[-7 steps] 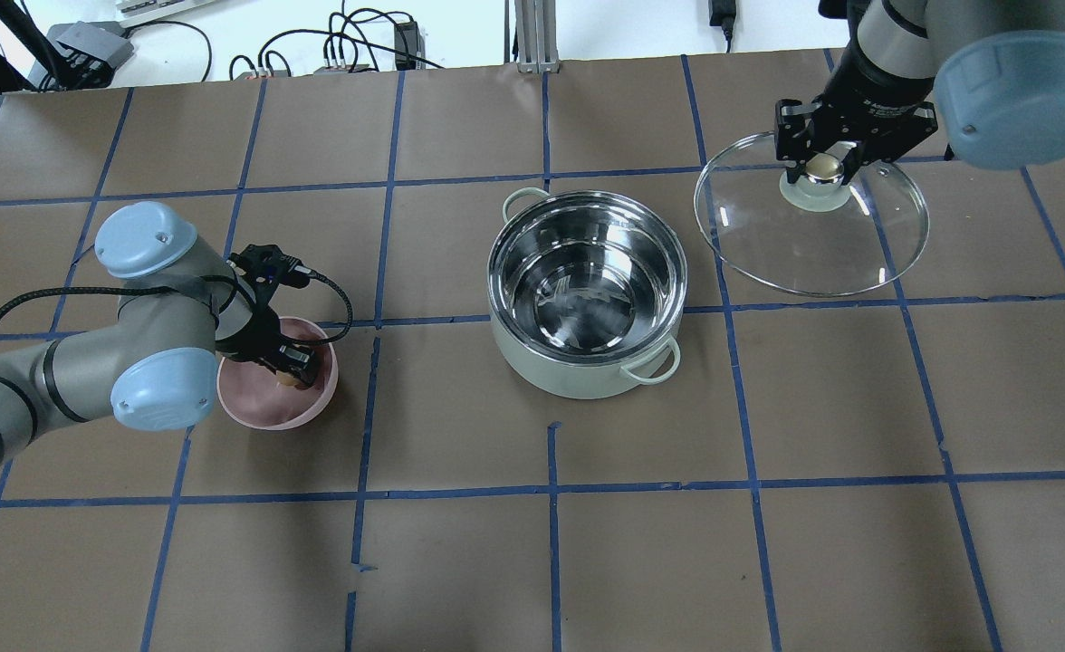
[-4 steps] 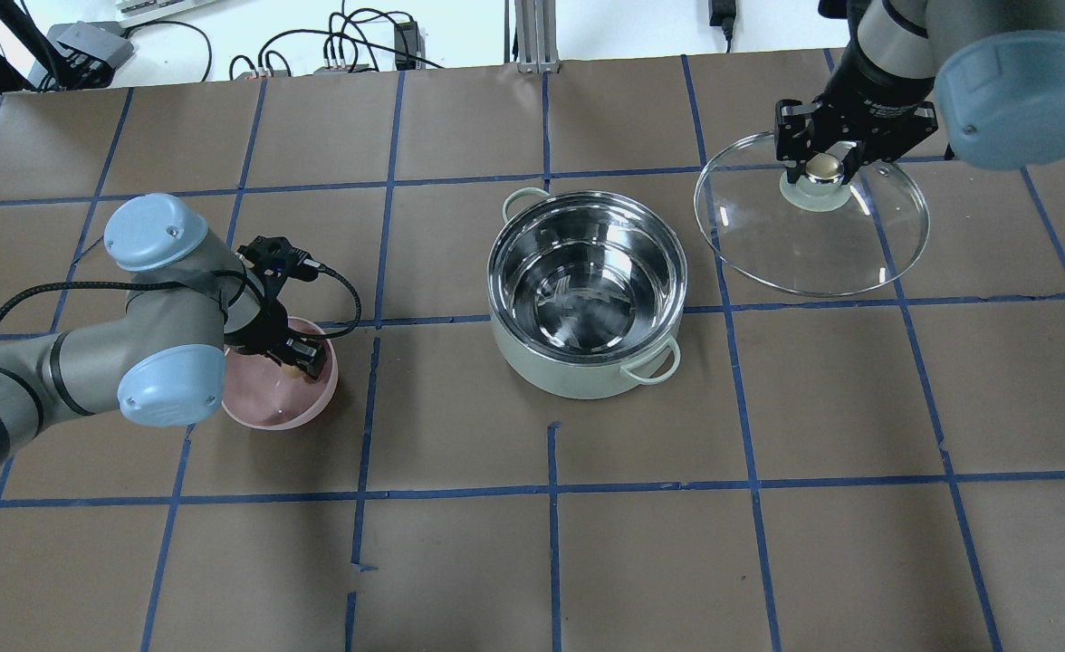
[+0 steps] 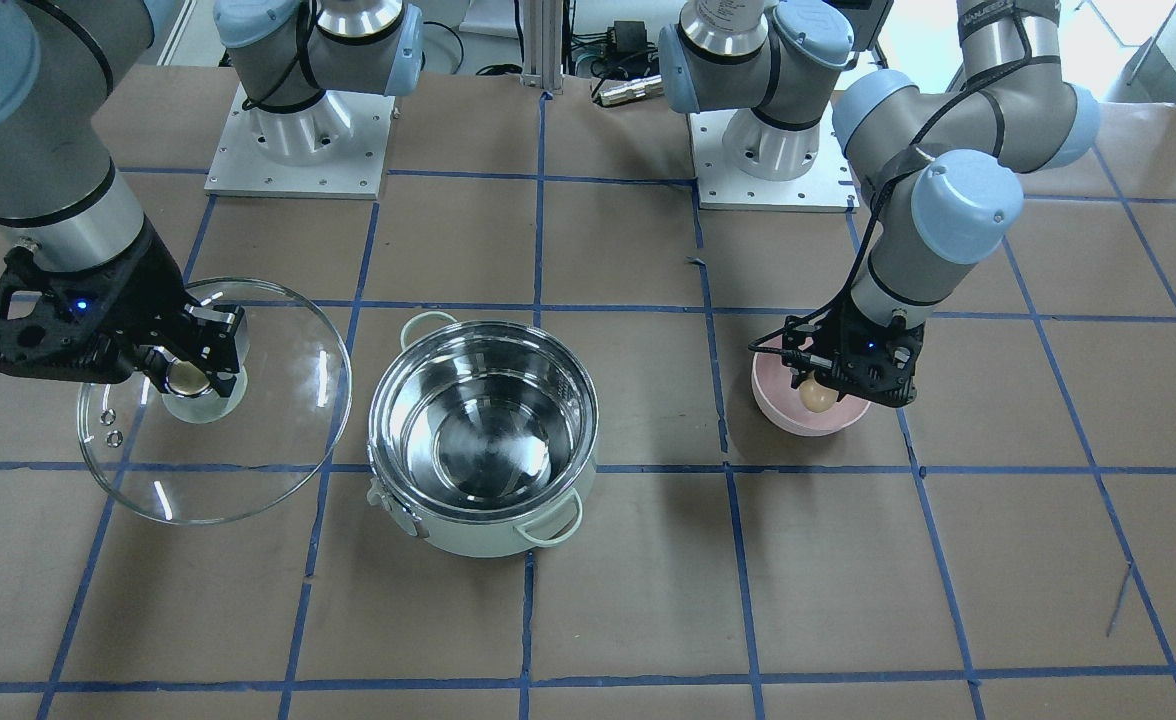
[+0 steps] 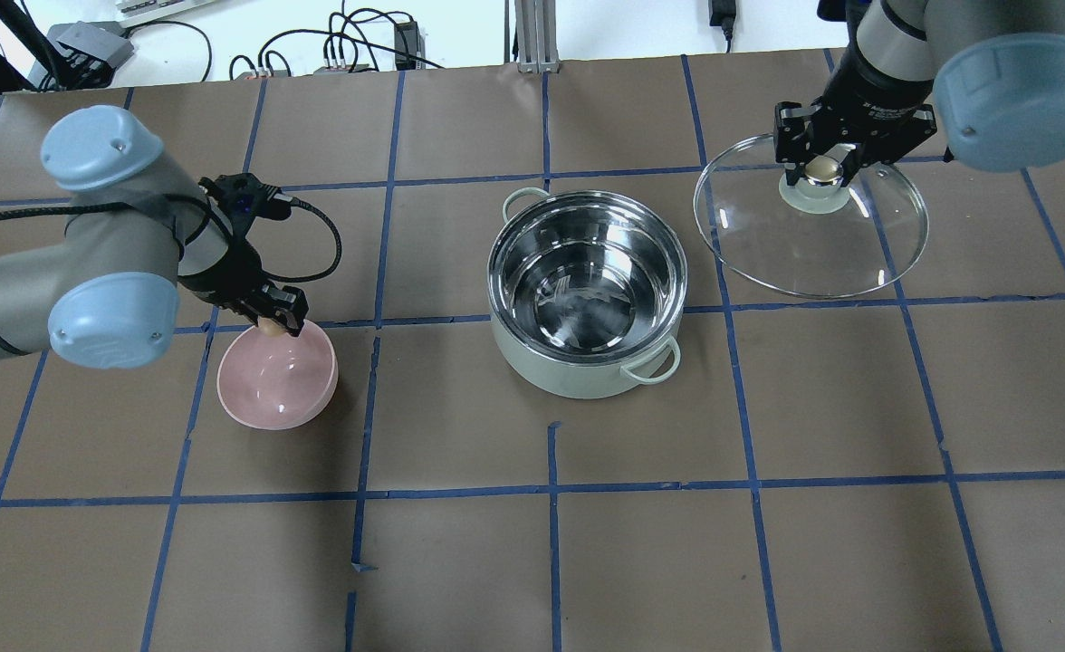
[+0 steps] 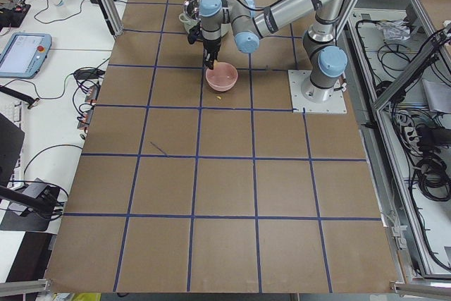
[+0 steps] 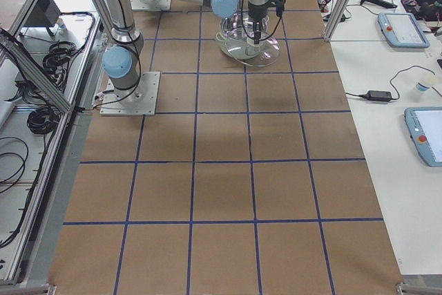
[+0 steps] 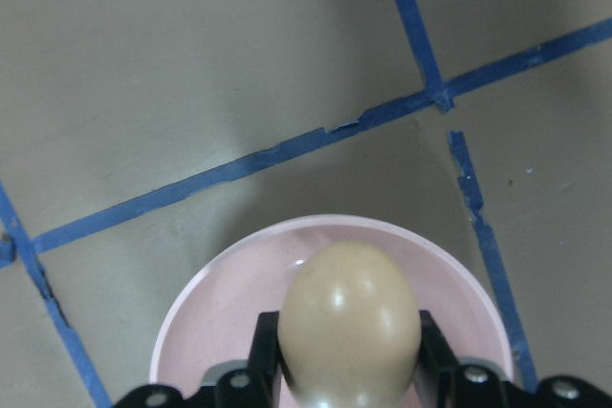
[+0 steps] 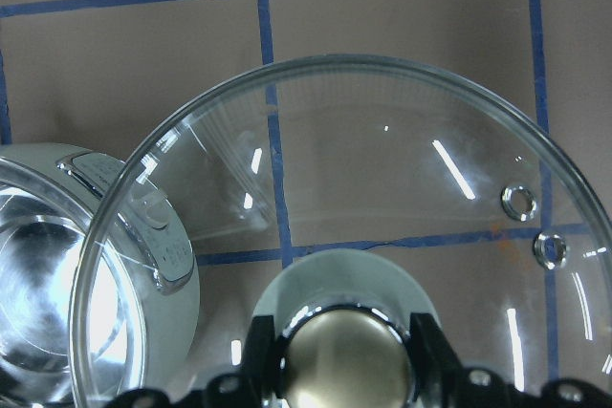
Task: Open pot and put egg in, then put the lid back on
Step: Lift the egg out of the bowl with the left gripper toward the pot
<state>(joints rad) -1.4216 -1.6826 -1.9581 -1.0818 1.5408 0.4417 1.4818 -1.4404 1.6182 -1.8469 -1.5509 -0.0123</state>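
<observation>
The mint-green pot (image 4: pixel 587 294) stands open mid-table, steel inside empty; it also shows in the front view (image 3: pixel 483 435). My left gripper (image 4: pixel 272 321) is shut on the tan egg (image 7: pixel 349 322) and holds it above the far rim of the pink bowl (image 4: pixel 277 376). In the front view the egg (image 3: pixel 816 396) hangs over the bowl (image 3: pixel 808 410). My right gripper (image 4: pixel 824 167) is shut on the golden knob (image 8: pixel 344 355) of the glass lid (image 4: pixel 811 215), held to the right of the pot, lifted off the table. The lid (image 3: pixel 213 400) overlaps the pot's rim in the right wrist view.
Brown paper with a blue tape grid covers the table (image 4: pixel 551 543). Cables and boxes lie beyond the far edge (image 4: pixel 333 45). Both arm bases (image 3: pixel 298 140) sit at the robot's side of the table.
My left gripper has lifted the egg out of the pink bowl and moved up and toward the far side. The right gripper with the lid has stayed put.
</observation>
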